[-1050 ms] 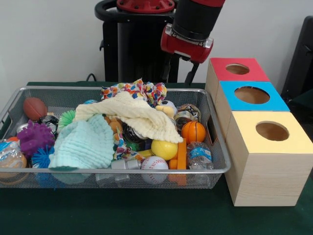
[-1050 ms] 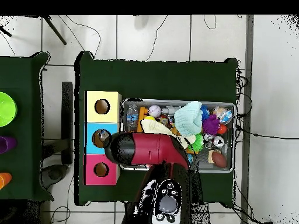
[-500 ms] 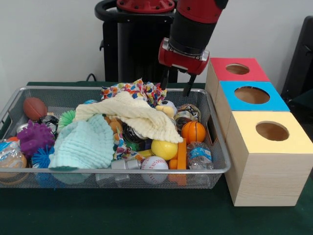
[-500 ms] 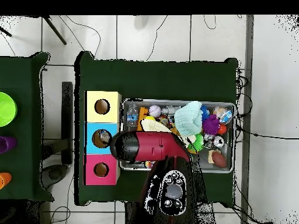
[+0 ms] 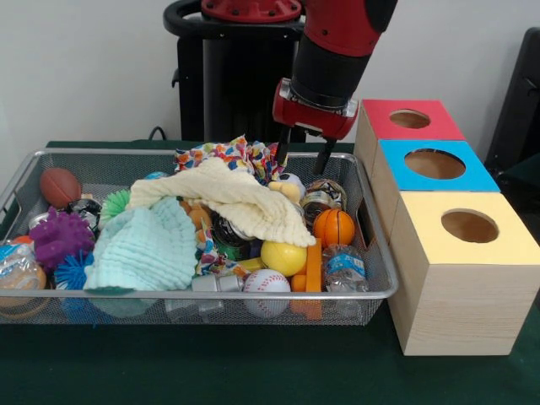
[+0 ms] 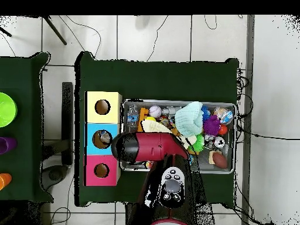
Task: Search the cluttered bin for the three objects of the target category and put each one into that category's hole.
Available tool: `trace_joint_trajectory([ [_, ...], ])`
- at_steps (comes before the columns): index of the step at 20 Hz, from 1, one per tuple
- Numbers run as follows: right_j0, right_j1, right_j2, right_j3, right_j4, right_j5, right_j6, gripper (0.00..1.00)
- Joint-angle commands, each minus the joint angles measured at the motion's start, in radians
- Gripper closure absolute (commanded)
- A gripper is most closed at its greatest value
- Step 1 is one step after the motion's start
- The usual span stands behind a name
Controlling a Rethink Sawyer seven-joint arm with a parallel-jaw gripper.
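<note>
1. The hand (image 5: 302,158) has dropped lower — now over the wire bin's (image 5: 381,291) far right corner.
2. Overhead hides it under the arm (image 6: 149,146); the front view shows fingers apart, empty, above the tin can (image 5: 321,198).

Arm (image 5: 337,42) lowered, fingers (image 5: 324,157) spread, empty

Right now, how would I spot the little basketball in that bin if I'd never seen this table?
Find the wire bin on the green table, then go to its end nearest the three coloured boxes. There the basketball sits just past the edge of the cream cloth, beside a yellow ball. It is the only orange ball with black seams; the baseball in front is white with red stitching.
</note>
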Motion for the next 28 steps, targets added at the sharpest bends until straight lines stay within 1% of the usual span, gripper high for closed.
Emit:
trace_joint_trajectory([
  [1, -0.024, 0.049, 0.107, -0.075, -0.054, -0.046, -0.020, 0.00],
  [10, 0.010, 0.079, 0.090, -0.122, -0.044, -0.030, 0.017, 0.00],
  [14, 0.010, 0.106, 0.097, -0.170, -0.037, 0.011, 0.002, 0.00],
  [17, 0.010, 0.115, 0.099, -0.187, -0.034, 0.026, -0.003, 0.00],
  [20, 0.016, 0.121, 0.096, -0.189, -0.033, 0.016, 0.006, 0.00],
  [28, 0.010, 0.141, 0.106, -0.183, -0.050, -0.036, -0.009, 0.00],
])
